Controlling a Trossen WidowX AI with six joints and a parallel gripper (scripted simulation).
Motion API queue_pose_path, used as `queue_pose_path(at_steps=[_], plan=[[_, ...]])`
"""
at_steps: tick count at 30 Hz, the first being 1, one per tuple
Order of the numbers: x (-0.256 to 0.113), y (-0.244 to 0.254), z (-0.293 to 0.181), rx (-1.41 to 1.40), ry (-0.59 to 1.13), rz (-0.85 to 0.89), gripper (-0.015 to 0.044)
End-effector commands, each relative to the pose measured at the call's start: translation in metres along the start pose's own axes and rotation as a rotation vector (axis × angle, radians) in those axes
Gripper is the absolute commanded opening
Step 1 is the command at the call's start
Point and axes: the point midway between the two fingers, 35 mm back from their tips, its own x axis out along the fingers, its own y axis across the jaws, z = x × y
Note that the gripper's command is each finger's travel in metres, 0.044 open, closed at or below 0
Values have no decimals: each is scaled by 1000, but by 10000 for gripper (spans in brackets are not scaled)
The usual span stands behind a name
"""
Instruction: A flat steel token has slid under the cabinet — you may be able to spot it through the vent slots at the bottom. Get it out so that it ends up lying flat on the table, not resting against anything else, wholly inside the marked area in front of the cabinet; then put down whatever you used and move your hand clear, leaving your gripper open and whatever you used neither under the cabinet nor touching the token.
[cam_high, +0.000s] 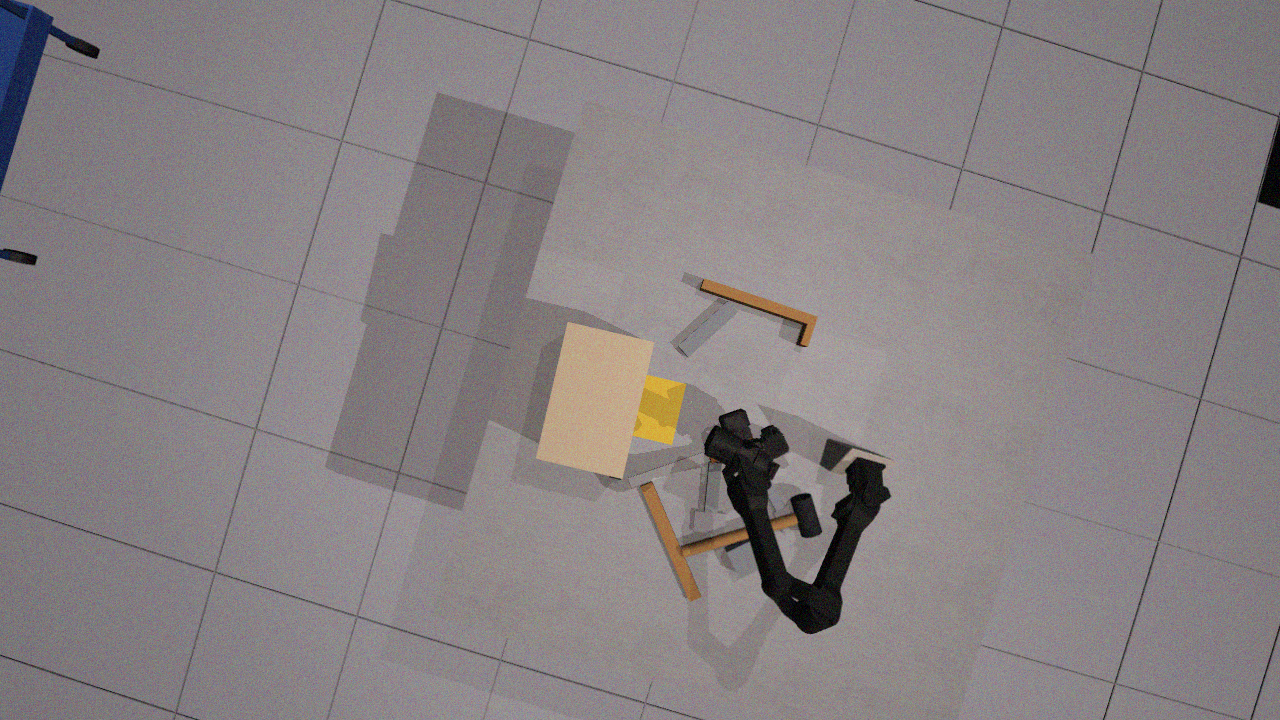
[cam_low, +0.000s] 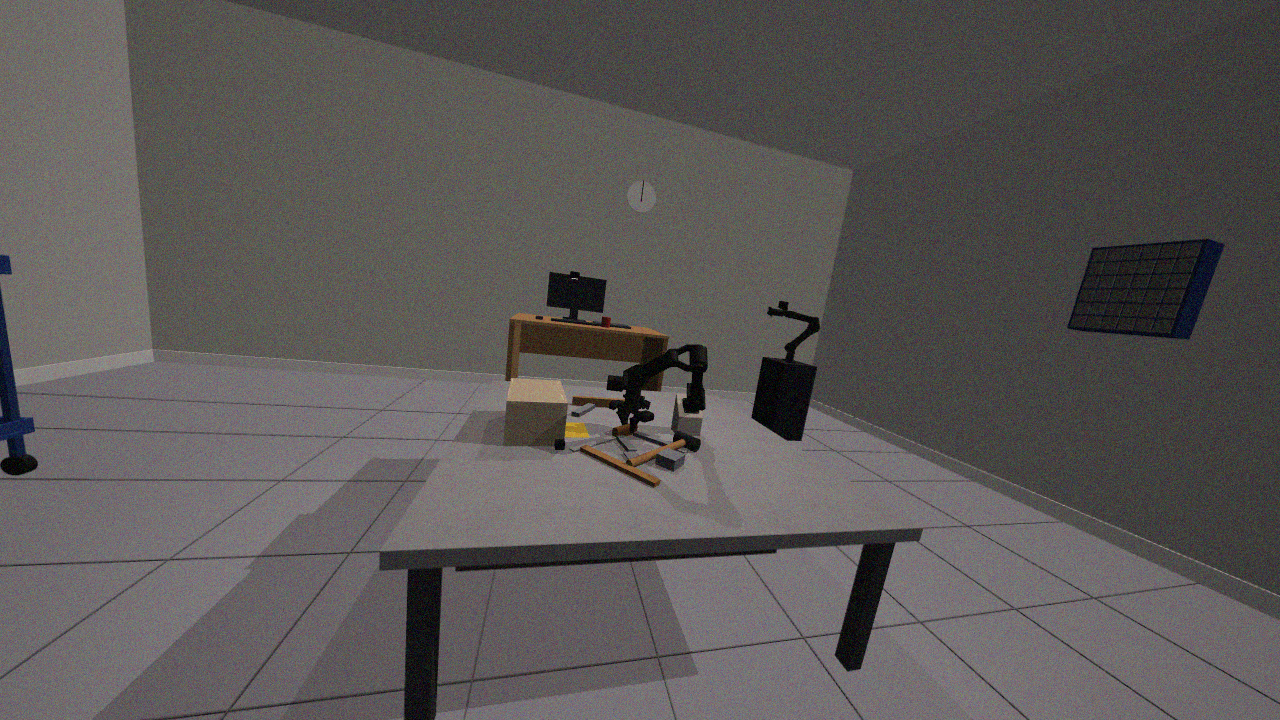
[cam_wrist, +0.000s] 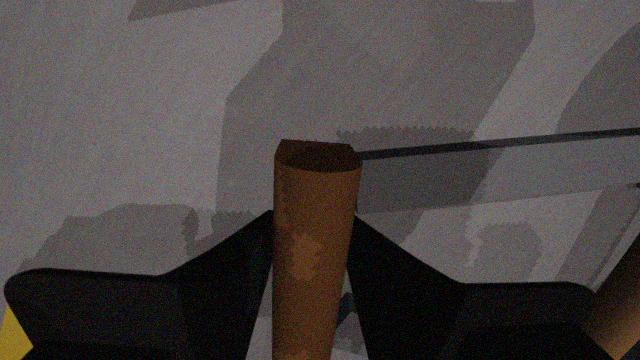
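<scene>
The tan cabinet (cam_high: 595, 398) (cam_low: 537, 422) stands on the table (cam_low: 554, 510). The yellow marked area (cam_high: 664, 410) (cam_low: 578, 430) (cam_wrist: 12, 336) lies in front of it. I see no token in any view; the vent slots do not show. My gripper (cam_wrist: 310, 220) (cam_low: 628, 426) is shut on a round brown handle (cam_wrist: 315, 270) (cam_low: 621, 431). In the wrist view a thin dark strip (cam_wrist: 500, 145) runs right from behind the handle's end. The gripper is off the marked area, on the side away from the cabinet. Whether the held tool touches the table I cannot tell.
An orange L-shaped bar (cam_high: 760, 302) lies beyond the marked area. An orange bar (cam_high: 669, 541) (cam_low: 621, 466) and a black-headed mallet (cam_high: 806, 515) (cam_low: 686, 442) lie on the opposite side. A grey strip (cam_high: 660, 468) lies near the cabinet's corner. A grey block (cam_low: 670, 459) is beside the mallet.
</scene>
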Motion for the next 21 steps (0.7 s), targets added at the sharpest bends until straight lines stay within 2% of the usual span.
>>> queue_pose_path(at_steps=[1,21], plan=[[-1,0,-5,0,9,-3,0],[-1,0,-9,7,9,-3,0]])
